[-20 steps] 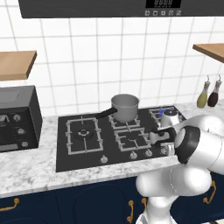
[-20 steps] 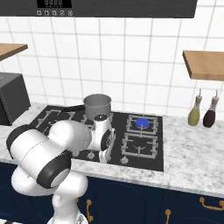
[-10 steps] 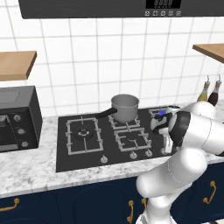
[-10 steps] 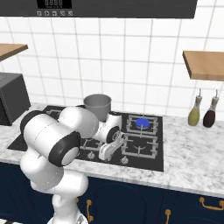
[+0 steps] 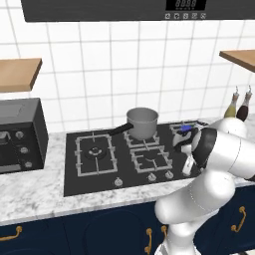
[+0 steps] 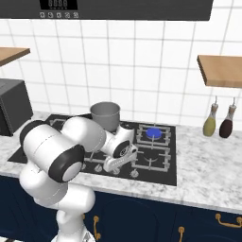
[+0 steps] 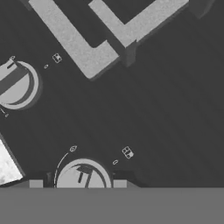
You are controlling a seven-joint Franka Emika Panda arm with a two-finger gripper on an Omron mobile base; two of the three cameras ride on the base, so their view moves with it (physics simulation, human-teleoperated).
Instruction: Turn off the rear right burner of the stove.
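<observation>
I hover my end effector [image 7: 78, 186] over a knob [image 7: 83, 176] at 6 o'clock; its opening I cannot tell. Wrong knob leaves the rear right burner [image 6: 153, 133] lit.

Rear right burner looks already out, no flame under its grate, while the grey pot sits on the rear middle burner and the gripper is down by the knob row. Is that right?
Not quite. The rear right burner is lit: the right base view shows a bright blue glow at its centre. The rest stands: the pot sits on the rear middle grate, and the hand view shows the stove's knobs close below the gripper.
</observation>
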